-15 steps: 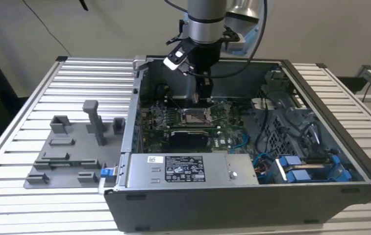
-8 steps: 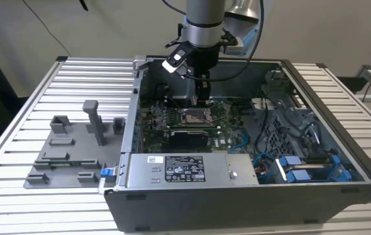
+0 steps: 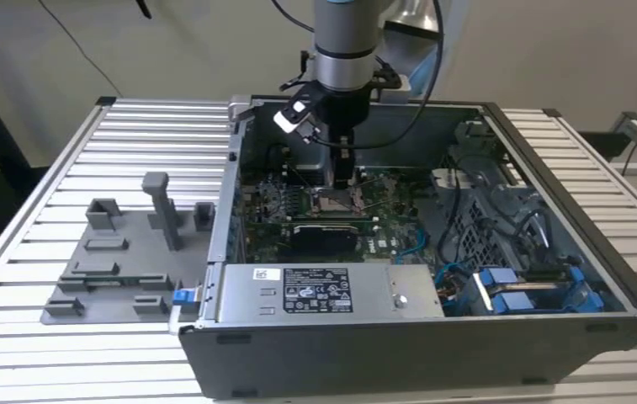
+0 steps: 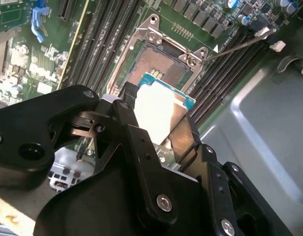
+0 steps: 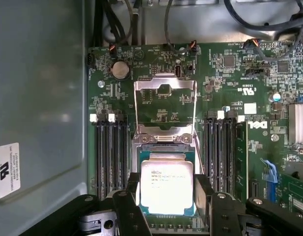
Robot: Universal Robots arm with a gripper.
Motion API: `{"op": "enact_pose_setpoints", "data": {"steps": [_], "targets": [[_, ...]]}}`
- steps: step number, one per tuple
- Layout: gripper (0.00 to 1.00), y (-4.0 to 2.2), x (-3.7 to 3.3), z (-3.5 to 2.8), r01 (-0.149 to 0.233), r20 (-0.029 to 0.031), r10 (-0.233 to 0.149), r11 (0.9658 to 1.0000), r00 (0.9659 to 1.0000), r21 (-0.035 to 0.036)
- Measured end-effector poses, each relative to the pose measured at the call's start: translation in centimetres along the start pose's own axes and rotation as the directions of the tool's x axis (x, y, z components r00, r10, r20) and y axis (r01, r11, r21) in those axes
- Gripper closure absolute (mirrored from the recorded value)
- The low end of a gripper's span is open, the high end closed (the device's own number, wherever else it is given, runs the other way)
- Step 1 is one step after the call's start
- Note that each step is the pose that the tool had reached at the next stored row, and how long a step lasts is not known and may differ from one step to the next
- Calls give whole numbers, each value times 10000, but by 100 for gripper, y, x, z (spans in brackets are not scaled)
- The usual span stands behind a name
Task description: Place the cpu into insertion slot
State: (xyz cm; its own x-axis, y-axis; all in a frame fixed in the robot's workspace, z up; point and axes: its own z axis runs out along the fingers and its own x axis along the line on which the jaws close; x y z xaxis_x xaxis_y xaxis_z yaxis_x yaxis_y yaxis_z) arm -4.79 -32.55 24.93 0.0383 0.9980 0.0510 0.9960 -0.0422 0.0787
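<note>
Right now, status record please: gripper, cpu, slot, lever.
gripper: shut on the cpu, reaching down into the open computer case
cpu: metal face up, between the fingers, above the insertion slot
insertion slot: hinged frame raised open, part of the dark centre uncovered in the second wrist view
lever: thin wire, swung out to the side of the slot
seated: looks not yet; contact cannot be told

One cpu (image 5: 167, 186), one insertion slot (image 4: 161, 59), two banks of black connector strips (image 5: 111, 157), one computer case (image 3: 408, 358).
</note>
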Motion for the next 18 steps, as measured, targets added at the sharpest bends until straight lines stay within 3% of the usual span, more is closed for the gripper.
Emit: {"op": "enact_pose_setpoints", "data": {"steps": [7,12,18], "targets": [[46,-14,-1,127,-37,-5,37,10000,10000,-1],[46,-24,38,206,-39,-65,39,10000,10000,0],[46,-63,33,297,-40,-85,40,10000,10000,1]]}}
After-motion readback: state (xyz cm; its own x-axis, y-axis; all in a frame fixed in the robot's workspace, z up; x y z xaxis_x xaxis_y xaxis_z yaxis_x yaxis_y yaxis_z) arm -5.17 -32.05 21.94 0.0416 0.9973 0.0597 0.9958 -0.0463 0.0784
